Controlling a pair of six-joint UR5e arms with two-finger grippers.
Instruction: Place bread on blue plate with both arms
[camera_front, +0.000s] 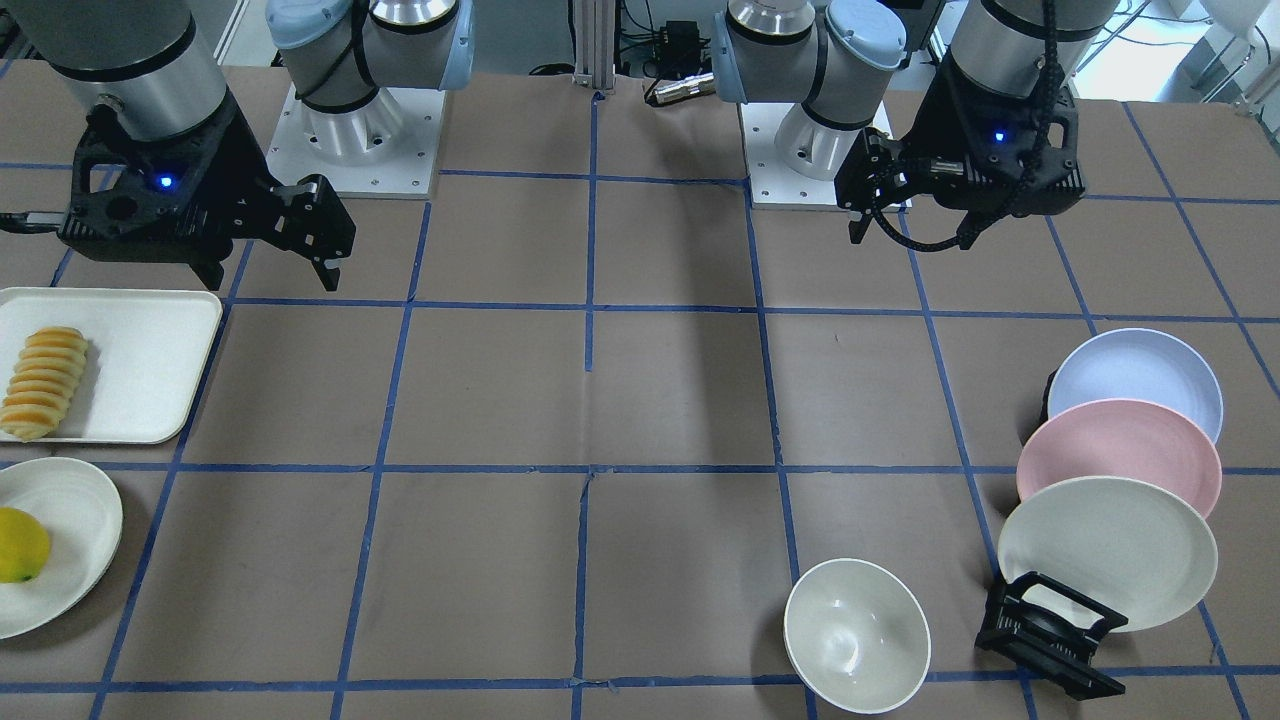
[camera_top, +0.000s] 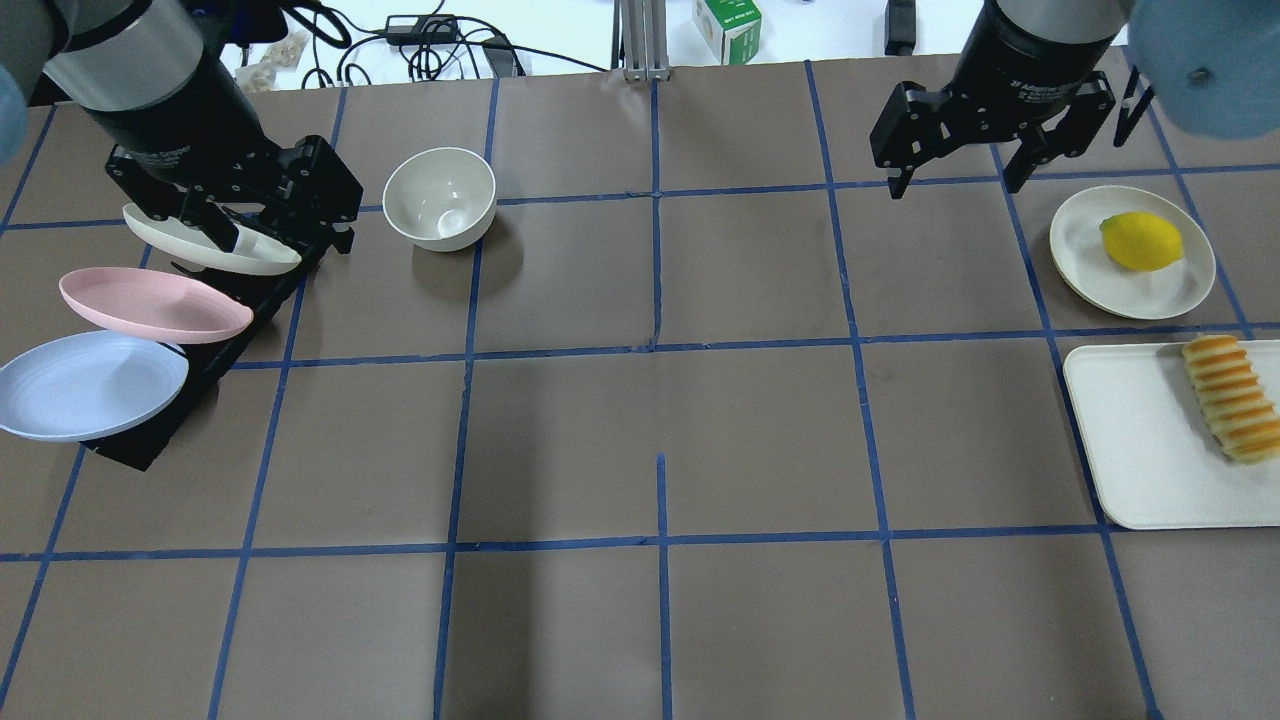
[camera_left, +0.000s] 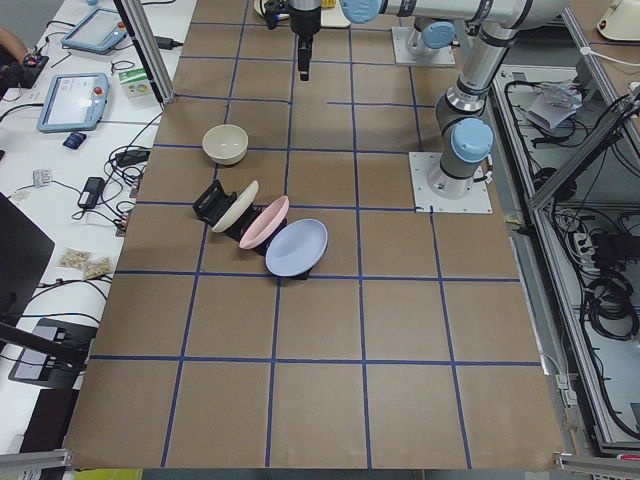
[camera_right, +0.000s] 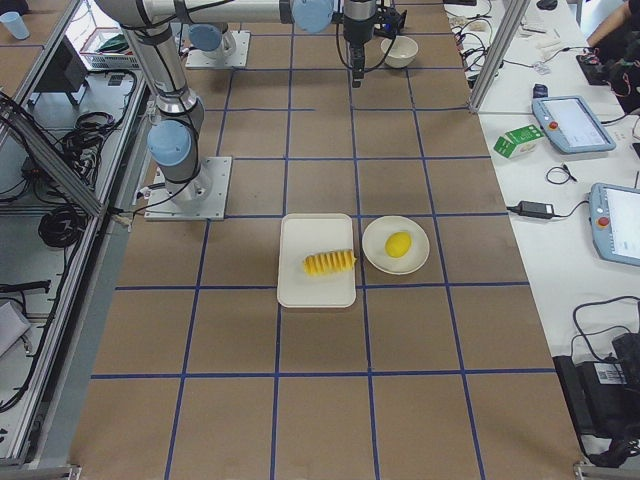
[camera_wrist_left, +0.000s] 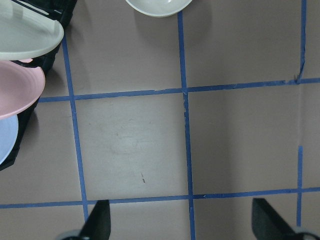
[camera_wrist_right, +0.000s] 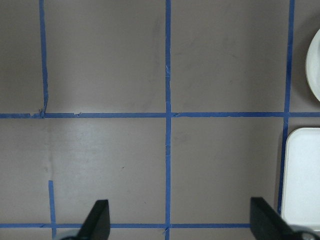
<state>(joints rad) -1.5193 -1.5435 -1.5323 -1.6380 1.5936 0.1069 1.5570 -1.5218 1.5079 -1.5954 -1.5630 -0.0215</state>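
The bread (camera_top: 1228, 397) lies on a white tray (camera_top: 1130, 440) at the table's right side; it also shows in the front view (camera_front: 42, 382) and the right-side view (camera_right: 330, 263). The blue plate (camera_top: 85, 385) leans in a black rack (camera_top: 200, 370) on the left, nearest the robot; it also shows in the front view (camera_front: 1135, 375) and at the left wrist view's edge (camera_wrist_left: 6, 140). My left gripper (camera_top: 280, 225) is open and empty above bare table to the right of the rack. My right gripper (camera_top: 955, 185) is open and empty, hovering to the left of the tray.
A pink plate (camera_top: 150, 303) and a cream plate (camera_top: 215, 245) lean in the same rack. A cream bowl (camera_top: 440, 197) stands beside the rack. A yellow lemon (camera_top: 1140, 240) sits on a cream plate (camera_top: 1085, 265) beyond the tray.
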